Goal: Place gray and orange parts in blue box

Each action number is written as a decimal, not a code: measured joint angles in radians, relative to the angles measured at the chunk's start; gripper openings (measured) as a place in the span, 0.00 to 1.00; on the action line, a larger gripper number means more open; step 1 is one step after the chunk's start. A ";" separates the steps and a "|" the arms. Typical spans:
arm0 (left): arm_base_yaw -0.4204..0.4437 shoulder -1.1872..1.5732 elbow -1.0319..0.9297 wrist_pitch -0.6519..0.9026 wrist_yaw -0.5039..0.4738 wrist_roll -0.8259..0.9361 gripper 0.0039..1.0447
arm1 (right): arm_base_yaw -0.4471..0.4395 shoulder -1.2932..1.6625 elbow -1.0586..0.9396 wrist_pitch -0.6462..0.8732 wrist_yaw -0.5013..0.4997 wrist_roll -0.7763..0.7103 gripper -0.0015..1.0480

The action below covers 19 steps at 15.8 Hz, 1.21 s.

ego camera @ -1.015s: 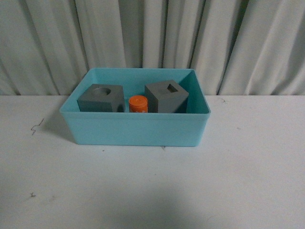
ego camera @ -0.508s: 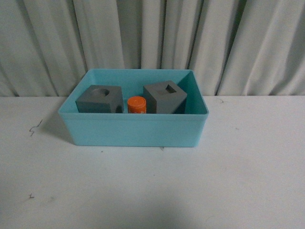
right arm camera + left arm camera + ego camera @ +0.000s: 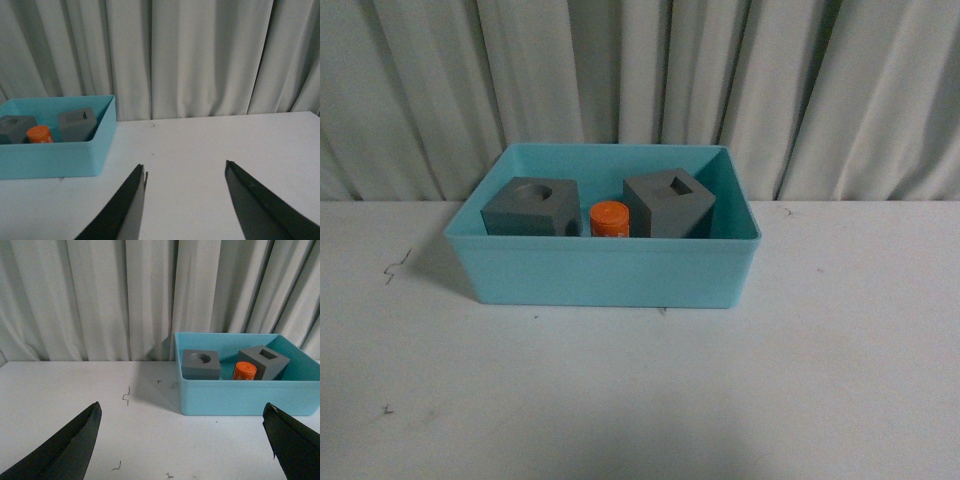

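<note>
You'll find both matte gray cubes (image 3: 531,206) (image 3: 669,202) and the small orange cylinder (image 3: 610,218) between them already inside the light turquoise plastic box (image 3: 603,272), so both pincers (image 3: 182,440) (image 3: 184,200) hang released over the white tabletop (image 3: 640,390).

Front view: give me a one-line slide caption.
Both gray cubes and the orange cylinder sit inside the blue box; no hand in view.

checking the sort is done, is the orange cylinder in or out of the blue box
In: the orange cylinder stands inside the blue box, between the two gray cubes.
</note>
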 joint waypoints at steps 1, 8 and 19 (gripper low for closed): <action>0.000 0.000 0.000 0.000 0.000 0.000 0.94 | 0.000 0.000 0.000 0.000 0.000 0.000 0.59; 0.000 0.000 0.000 0.000 0.000 0.000 0.94 | 0.000 0.000 0.000 0.000 0.000 0.000 0.94; 0.000 0.000 0.000 0.000 0.000 0.000 0.94 | 0.000 0.000 0.000 0.000 0.000 0.000 0.94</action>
